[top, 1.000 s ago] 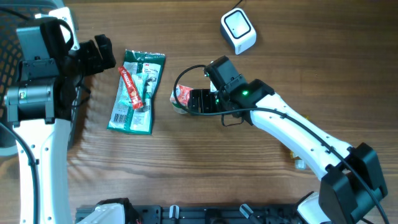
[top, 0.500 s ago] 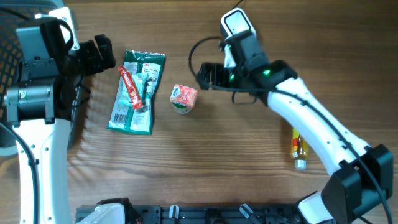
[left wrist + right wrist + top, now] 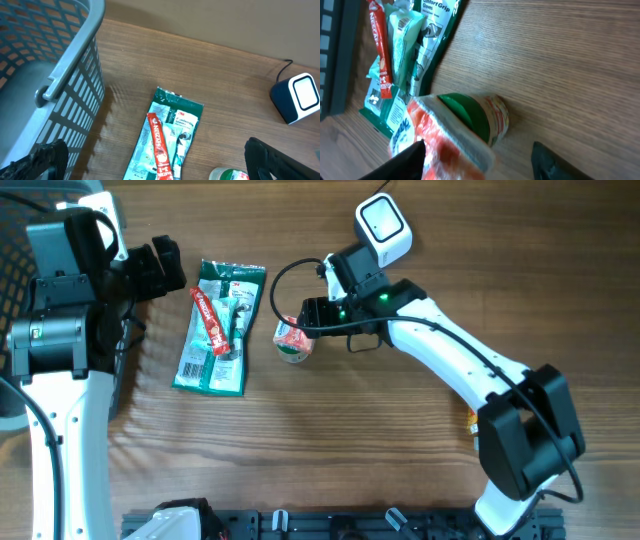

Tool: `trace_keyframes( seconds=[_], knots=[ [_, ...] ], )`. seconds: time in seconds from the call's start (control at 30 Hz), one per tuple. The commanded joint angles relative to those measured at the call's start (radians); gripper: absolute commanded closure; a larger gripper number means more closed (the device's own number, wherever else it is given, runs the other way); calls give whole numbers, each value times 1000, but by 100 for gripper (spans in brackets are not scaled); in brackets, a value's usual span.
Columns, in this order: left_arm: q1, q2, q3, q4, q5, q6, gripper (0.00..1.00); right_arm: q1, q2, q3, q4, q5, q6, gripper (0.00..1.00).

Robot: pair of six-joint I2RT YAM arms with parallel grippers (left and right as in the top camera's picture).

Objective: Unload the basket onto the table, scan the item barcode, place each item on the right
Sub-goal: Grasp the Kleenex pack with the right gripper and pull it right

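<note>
Right gripper (image 3: pixel 477 159) is back from the white scanner (image 3: pixel 384 230) at the far right and down on the cup (image 3: pixel 295 338) mid-table. Its fingers are partly open either side of the cup, one still clear of it, so no grip. The cup's lid is green, with a red-and-white pack on top. To the left lies a packet (image 3: pixel 218 330) reading "Comfort Grip Gloves", with a red Nescafé stick (image 3: pixel 209 320) on top. Left gripper (image 3: pixel 170 268) gapes wide and empty beside the grey basket (image 3: pixel 60 75).

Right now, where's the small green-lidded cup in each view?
Overhead: the cup is at centre, just right of the green glove packet.
Left wrist: the cup is cut off at the bottom edge, right of the packet.
Right wrist: the cup is at centre, below the packet.
Shared landmark: the packet.
</note>
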Motion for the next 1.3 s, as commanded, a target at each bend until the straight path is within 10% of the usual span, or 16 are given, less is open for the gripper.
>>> trace_keyframes(
  seconds=[0.0,0.4,0.53,1.27],
  knots=[
    [4,1,8,3,-6,8,0,7,45,11,19,-34,11,54],
    [3,2,8,2,-6,8,0,9,47,11,7,-73,10,54],
    [3,2,8,2,-6,8,0,9,47,11,4,-134,15,96],
    [3,2,8,2,-6,8,0,-133,-62,-31,-322,-12,37,96]
  ],
)
